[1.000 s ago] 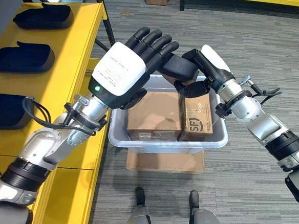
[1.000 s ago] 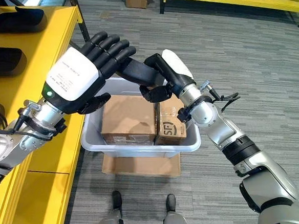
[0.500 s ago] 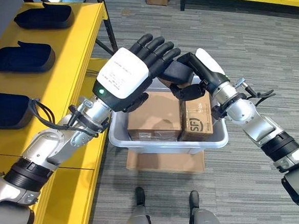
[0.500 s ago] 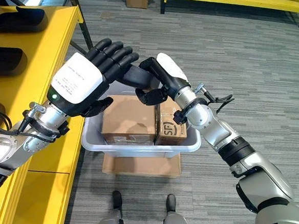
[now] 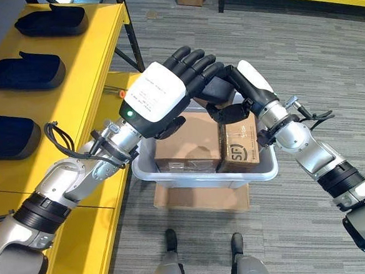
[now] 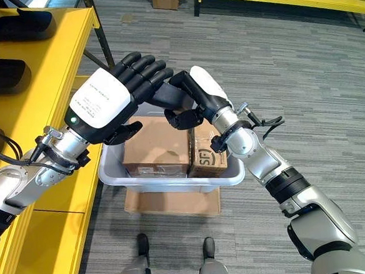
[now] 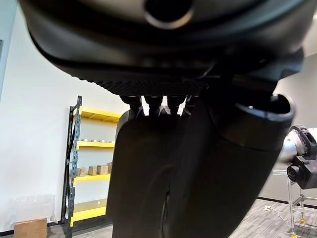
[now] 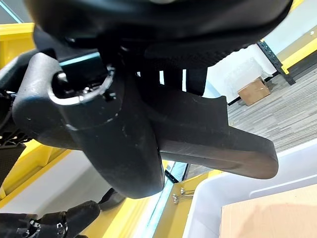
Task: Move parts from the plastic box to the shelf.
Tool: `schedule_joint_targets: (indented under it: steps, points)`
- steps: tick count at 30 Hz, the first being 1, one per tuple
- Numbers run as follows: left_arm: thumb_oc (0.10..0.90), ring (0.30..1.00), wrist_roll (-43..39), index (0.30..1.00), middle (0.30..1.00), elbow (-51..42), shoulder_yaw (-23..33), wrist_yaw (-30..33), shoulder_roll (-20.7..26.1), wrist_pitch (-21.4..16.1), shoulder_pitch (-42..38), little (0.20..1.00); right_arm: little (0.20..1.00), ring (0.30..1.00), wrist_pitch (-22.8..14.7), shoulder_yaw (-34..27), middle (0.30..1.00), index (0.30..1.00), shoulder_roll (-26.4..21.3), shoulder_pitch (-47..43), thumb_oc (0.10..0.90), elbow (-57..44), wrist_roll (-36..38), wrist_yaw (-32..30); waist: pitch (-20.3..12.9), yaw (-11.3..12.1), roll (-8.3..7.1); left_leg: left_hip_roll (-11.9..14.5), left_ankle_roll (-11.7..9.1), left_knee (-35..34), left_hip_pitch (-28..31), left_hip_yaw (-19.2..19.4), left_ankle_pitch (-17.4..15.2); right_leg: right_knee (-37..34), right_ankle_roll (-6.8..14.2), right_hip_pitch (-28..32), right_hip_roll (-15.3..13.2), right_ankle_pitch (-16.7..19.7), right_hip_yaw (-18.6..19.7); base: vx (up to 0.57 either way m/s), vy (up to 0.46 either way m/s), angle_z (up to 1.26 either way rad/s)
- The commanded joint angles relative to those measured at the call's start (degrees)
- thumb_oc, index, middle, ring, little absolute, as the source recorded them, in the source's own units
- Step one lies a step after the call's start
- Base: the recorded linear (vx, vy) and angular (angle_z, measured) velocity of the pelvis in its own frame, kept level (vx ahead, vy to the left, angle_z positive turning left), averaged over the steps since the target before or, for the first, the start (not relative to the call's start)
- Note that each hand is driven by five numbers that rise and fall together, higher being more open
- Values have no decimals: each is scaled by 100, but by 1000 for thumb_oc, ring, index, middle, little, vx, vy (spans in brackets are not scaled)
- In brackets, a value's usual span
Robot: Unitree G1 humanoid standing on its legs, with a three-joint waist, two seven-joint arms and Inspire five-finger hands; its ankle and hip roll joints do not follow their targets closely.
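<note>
Hands meet above the plastic box (image 5: 267, 168) in the left eye view: the left hand (image 5: 167, 94) is raised, fingers fairly straight and laid over the far end of a black part (image 5: 214, 92), the right hand (image 5: 245, 95) has fingers and thumb curled round the part's other end; part is held up in the air over the box, between both hands; box sits on the grey floor on a flat cardboard sheet (image 5: 202, 198) and holds two cardboard cartons (image 5: 186, 146) side by side; yellow shelf (image 5: 95, 49) runs along the robot's left with three more black parts (image 5: 21, 72) lying on it in a row, well apart from the held one. Right eye view, same scene: left hand (image 6: 114, 98) and right hand (image 6: 208, 101) on the part (image 6: 167, 97), box rim (image 6: 173, 183) below them. Left wrist view: fingers (image 7: 156, 101) stretched along the dark part (image 7: 163, 173) close to the lens, a distant yellow rack (image 7: 91, 168) behind. Right wrist view: thumb (image 8: 99, 129) and fingers wrapped on the black part (image 8: 218, 144), white box wall (image 8: 228, 191) and a carton top (image 8: 272, 213) below
</note>
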Motion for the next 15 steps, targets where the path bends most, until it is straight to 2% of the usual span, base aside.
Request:
schedule_joint_targets:
  steps: [1, 15]
  points:
    - [900, 1000, -243, 1000, 1000, 408, -44, 263, -538, -7, -151, 1000, 300, 300, -455, 147, 300, 300, 553, -259, 400, 399, 38, -233, -1656, 37, -48, 397, -220, -58, 1015, 107, -1202, 443, 366, -213, -277, -73, 368, 0, 0, 0]
    - [900, 1000, -300, 1000, 1000, 447, -107, 179, -557, -23, -226, 1000, 300, 300, -441, 213, 300, 300, 607, -263, 400, 406, 30, -140, -1644, 24, -32, 393, -217, -58, 1010, 101, -1199, 451, 364, -213, -280, -86, 372, 0, 0, 0]
